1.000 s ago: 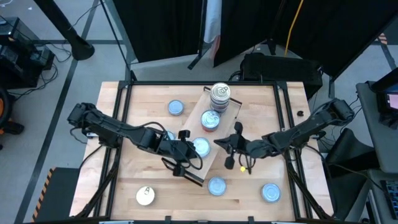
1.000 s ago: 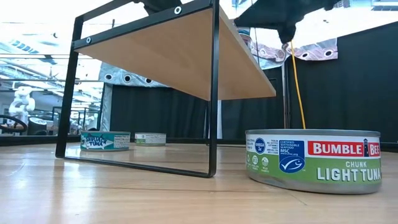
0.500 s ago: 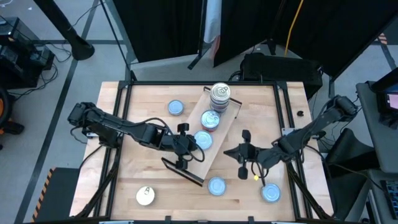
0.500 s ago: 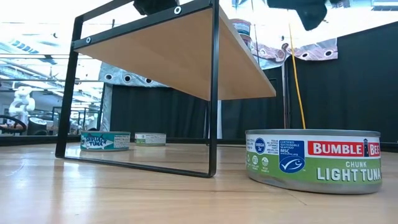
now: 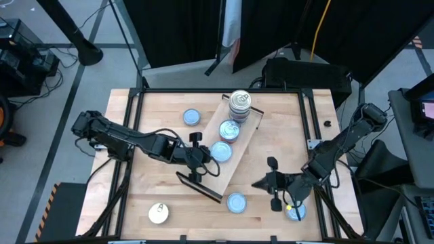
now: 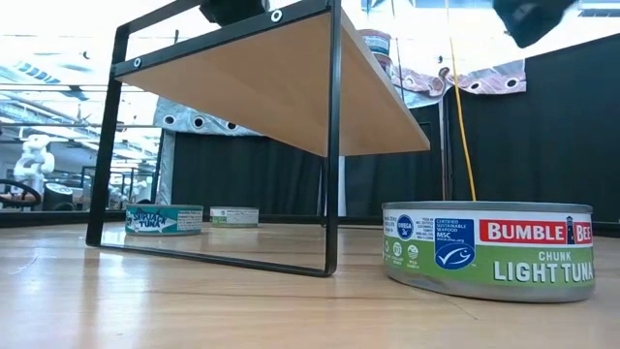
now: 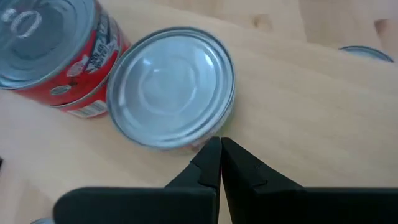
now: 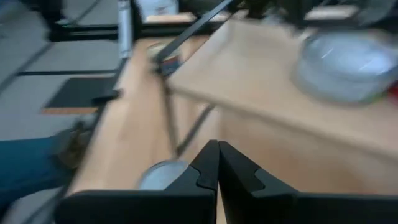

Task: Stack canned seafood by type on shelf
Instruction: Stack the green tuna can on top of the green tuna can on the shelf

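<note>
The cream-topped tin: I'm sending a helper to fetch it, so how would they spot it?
Start at the wooden table and go to its near-left corner, well away from the shelf. The cream-topped tin sits there alone. Its pale top has a pull tab, unlike the blue-topped tins nearby.

One shelf [image 5: 237, 146], seven separate tins [image 5: 192, 117], plus a stack [image 5: 239, 102] of perhaps three.

Several tins [image 5: 230, 116] on shelf [image 5: 245, 131], others round it on tabletop [image 5: 152, 112].
</note>
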